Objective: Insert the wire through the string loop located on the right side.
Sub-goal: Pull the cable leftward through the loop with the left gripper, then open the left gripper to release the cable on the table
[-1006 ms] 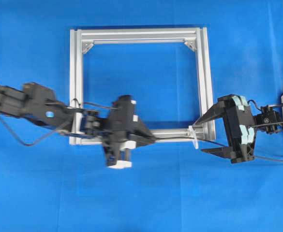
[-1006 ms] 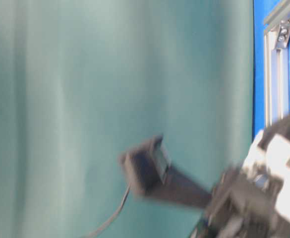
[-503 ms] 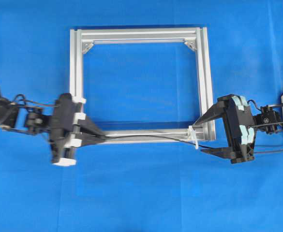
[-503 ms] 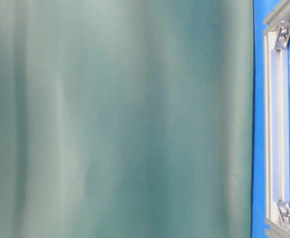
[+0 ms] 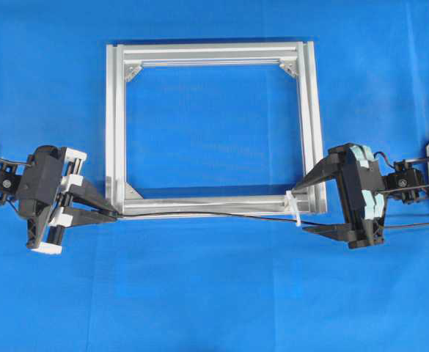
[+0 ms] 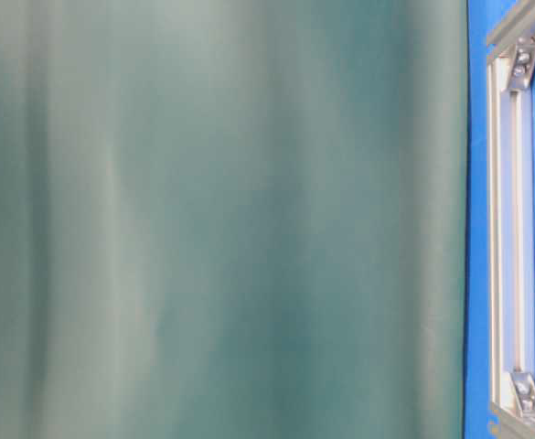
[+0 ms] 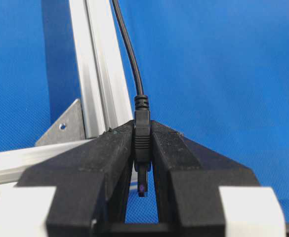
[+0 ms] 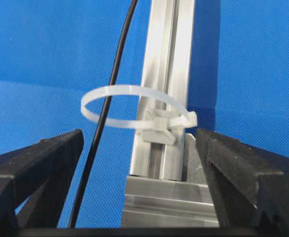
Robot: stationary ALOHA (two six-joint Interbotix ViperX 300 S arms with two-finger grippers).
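at the frame's (image 5: 214, 132) lower left corner, just outside it, the left pincer (image 5: 104, 214) is clamped on the plug end of the wire (image 5: 214, 215); the left wrist view shows the plug (image 7: 142, 143) pinched between the two black fingers (image 7: 109, 153), its tip poking out behind them. from there the wire runs along the outer side of the frame's bottom rail, across the blue desk (image 5: 214, 293), and passes through the loop (image 5: 295, 207) at the lower right corner. the right wrist view shows the wire (image 8: 102, 123) inside the white loop (image 8: 134, 106), which is tied to the rail. the right pincer (image 5: 306, 207) stands wide, its fingers on either side of the loop, touching neither loop nor wire.
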